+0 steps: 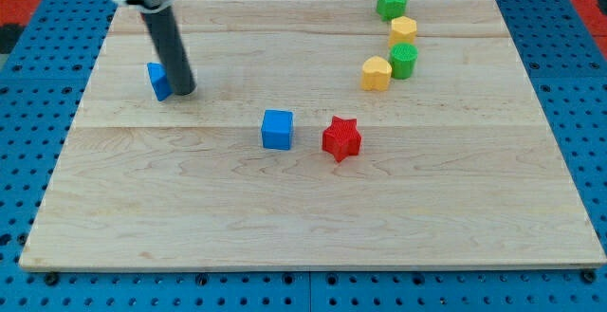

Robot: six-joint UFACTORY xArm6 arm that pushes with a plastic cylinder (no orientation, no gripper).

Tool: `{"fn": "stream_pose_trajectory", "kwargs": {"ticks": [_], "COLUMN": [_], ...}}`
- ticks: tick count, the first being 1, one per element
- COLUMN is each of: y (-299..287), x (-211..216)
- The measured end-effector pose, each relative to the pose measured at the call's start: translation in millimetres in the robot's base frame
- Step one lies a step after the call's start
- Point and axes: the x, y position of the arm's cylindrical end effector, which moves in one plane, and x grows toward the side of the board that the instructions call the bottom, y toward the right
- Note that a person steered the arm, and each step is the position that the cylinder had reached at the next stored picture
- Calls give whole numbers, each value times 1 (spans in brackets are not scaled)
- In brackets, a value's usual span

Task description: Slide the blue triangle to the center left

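Observation:
The blue triangle [157, 80] lies on the wooden board [313, 208] at the view's left, a little above mid-height. My tip [184, 93] rests on the board right against the triangle's right side, and the rod hides part of the block. A blue cube [277, 129] sits near the board's middle, well to the right of my tip.
A red star [341, 138] lies just right of the blue cube. At the view's upper right stand a green star [391, 2], a yellow block [403, 30], a green block [403, 61] and a yellow block [376, 72]. Blue pegboard surrounds the board.

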Motion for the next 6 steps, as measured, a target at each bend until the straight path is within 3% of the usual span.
{"fn": "stream_pose_trajectory", "kwargs": {"ticks": [1,3,5,6], "y": [17,-25,-54,2], "x": [-24,-45,0,9]}}
